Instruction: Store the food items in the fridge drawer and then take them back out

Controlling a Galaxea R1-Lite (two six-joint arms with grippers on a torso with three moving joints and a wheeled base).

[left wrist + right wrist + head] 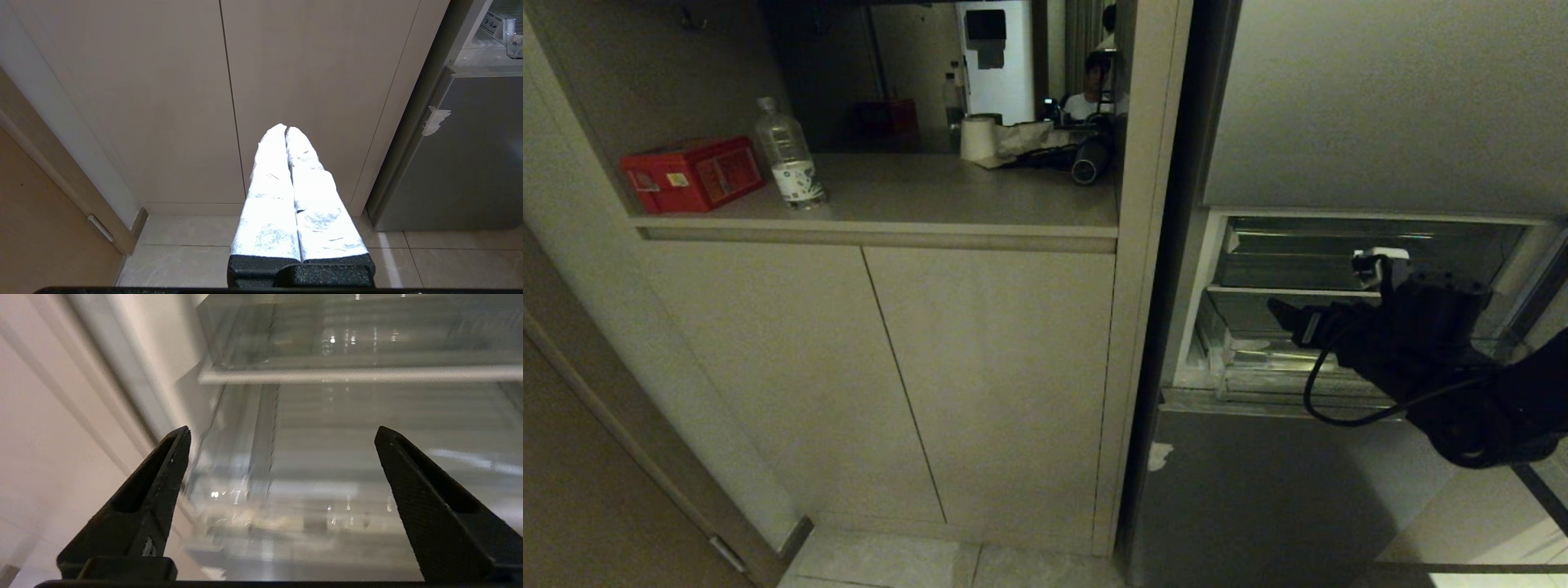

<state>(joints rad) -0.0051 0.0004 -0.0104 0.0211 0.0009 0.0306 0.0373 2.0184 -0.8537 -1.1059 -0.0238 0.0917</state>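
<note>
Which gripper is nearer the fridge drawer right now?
Right. The right gripper hangs open just in front of the fridge drawer; the left gripper is shut, parked low before the cabinet doors.

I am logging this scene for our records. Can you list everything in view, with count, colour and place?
Box: one, red, left end of the counter.
Water bottle: one, clear, beside the box.
Paper roll: one, white, at the back of the counter.
Cabinet doors: two, beige, under the counter.
Fridge: one, grey, right of the cabinet.
Fridge drawer: one, clear, pulled open; no food can be made out in it.
Person: one, partly seen as a reflection in the mirror above the counter.
Right gripper: black, jaws wide apart and empty, at the drawer.
Left gripper: white-wrapped, jaws shut, facing the cabinet doors.
</note>
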